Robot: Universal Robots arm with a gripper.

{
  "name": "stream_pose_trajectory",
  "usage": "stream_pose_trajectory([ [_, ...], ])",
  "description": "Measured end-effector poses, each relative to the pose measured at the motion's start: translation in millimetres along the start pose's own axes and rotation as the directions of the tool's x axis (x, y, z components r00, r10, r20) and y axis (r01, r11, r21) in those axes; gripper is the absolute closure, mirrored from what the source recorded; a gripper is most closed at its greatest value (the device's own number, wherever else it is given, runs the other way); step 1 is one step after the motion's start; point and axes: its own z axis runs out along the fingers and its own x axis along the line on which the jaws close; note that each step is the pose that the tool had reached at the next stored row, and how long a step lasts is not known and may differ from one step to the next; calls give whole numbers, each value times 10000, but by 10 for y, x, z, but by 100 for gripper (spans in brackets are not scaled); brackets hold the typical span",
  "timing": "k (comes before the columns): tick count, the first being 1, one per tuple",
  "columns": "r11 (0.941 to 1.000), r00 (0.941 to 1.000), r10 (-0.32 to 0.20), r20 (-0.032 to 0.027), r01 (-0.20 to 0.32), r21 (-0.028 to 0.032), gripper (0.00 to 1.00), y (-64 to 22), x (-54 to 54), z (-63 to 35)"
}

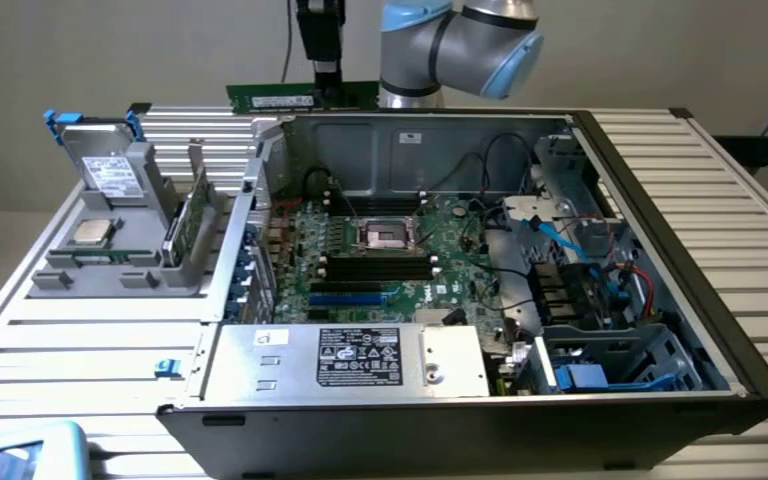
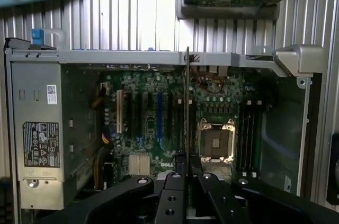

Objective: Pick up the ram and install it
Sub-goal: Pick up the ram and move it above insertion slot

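Gripper (image 1: pixel 324 86) hangs above the far wall of the open computer case (image 1: pixel 398 150), jaws pinched tight on the ram (image 1: pixel 271 99). The ram is held level in the air, its long green body sticking out from the fingers toward the exterior view's left, clear of the case and the motherboard (image 1: pixel 458 265). From the wrist, the ram shows edge-on as a thin line running from the fingertips (image 2: pixel 177 168) across the board, between the expansion slots (image 2: pixel 159 113) and the processor socket (image 2: pixel 216 142). Empty memory slots (image 1: pixel 380 266) lie just below the socket in the exterior view. Grey holder (image 1: pixel 104 272) on the slatted table (image 1: pixel 77 350) carries a square processor chip (image 1: pixel 88 232) and a wider green card (image 1: pixel 187 225).
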Motion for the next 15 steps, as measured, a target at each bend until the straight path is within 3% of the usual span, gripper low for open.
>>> stream_pose_trajectory([
  [15,9999,10000,83,-2,-83,58,87,-328,-89,56],
])
